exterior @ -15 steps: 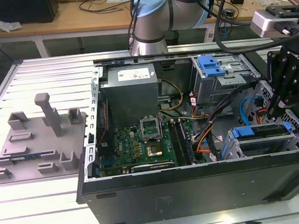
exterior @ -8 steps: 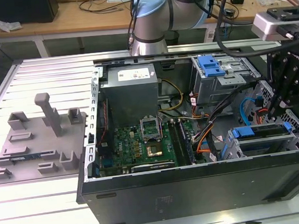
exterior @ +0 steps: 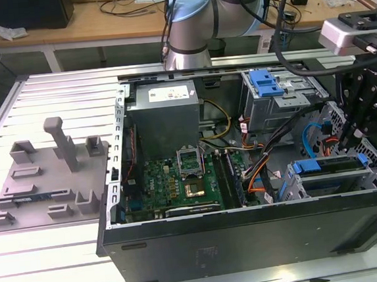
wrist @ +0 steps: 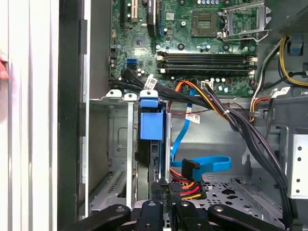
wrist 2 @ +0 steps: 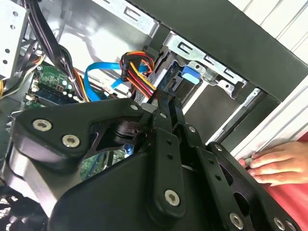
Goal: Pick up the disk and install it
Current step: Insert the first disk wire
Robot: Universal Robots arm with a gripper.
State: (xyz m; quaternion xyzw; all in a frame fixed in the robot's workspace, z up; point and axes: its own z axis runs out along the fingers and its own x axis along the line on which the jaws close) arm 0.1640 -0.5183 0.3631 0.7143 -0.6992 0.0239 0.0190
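The disk (exterior: 329,164) sits slotted in the metal drive cage (exterior: 341,184) at the exterior view's right end of the open computer case (exterior: 250,241), its blue carrier frame showing along its top edge. In the first wrist view it appears edge-on between the cage walls, its blue tab end toward the motherboard (exterior: 192,180). My hand (exterior: 344,144) reaches down into the case, right at the disk and at the end away from that blue tab. Whether it is clamped on the disk I cannot tell. A flat blue data cable (wrist: 207,163) and a bundle of red, orange and yellow wires (wrist: 190,190) lie just beside the cage. Past the green motherboard stands the grey power-supply box (exterior: 166,110), and a second cage with a light-blue latch (exterior: 266,81) fills the corner beside it. The case rests on a white slatted table (exterior: 59,93). A grey moulded fixture (exterior: 46,180) lies right beside the case at the exterior view's left. A person's hand (wrist 2: 276,163) rests on the slats just outside the case wall.
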